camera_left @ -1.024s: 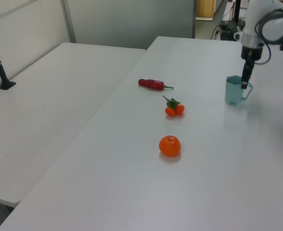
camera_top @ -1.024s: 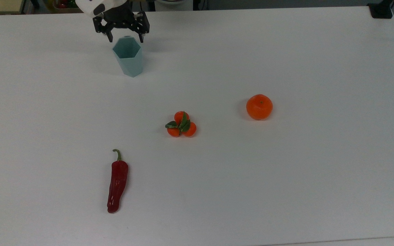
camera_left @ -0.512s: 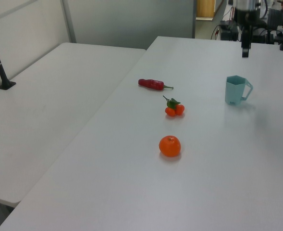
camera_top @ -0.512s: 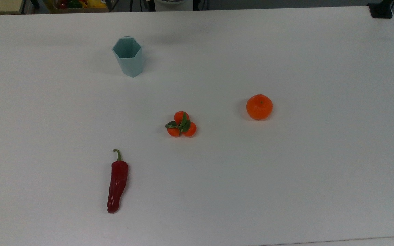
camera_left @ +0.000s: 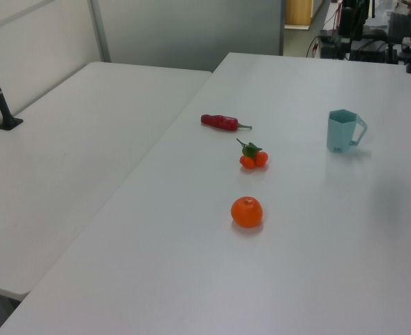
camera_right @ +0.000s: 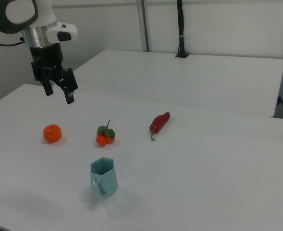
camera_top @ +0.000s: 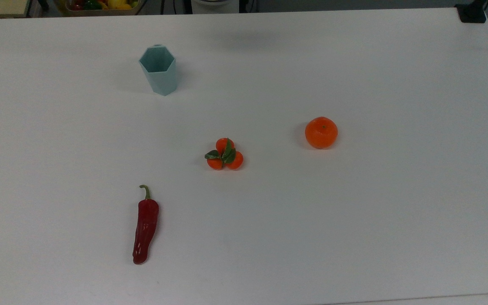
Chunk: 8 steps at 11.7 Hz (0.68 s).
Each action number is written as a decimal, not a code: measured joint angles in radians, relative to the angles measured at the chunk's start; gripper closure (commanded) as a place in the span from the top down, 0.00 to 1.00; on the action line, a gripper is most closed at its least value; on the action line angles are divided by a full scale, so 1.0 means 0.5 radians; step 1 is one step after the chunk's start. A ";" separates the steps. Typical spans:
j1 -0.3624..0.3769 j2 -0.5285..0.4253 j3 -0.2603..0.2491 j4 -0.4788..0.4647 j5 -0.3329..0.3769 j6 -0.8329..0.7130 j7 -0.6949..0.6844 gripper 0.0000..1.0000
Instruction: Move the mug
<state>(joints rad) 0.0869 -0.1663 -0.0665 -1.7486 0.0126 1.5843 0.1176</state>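
Black hand (camera_right: 58, 91) hangs raised above the table (camera_right: 189, 163), fingers spread, grasping nothing

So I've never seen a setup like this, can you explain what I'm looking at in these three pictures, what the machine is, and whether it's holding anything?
These are three camera views of one white table at the same moment. The top view looks down on it; the left view and right view look across it from opposite sides.

The machine is a robot arm, seen in the right view. At its end is a gripper, a black two-finger claw. It hangs in the air above the table with its fingers apart, holding nothing.

On the table stand or lie four things, all apart from each other: a pale teal mug with a six-sided rim, standing upright; an orange; a cluster of three small oranges with leaves; and a red chili pepper lying flat.

The job is to move the mug, which now stands free.
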 measured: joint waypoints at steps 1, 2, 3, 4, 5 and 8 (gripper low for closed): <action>-0.026 0.012 0.012 0.023 0.058 0.000 0.014 1.00; -0.046 0.033 0.013 0.044 0.087 0.027 -0.005 1.00; -0.058 0.062 0.013 0.060 0.095 0.103 -0.083 1.00; -0.067 0.093 0.009 0.071 0.095 0.181 -0.181 1.00; -0.070 0.126 -0.003 0.077 0.096 0.248 -0.261 1.00; -0.071 0.212 -0.018 0.085 0.096 0.395 -0.339 1.00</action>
<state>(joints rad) 0.0512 -0.0602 -0.0757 -1.7061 0.0605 1.7819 -0.0519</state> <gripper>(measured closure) 0.000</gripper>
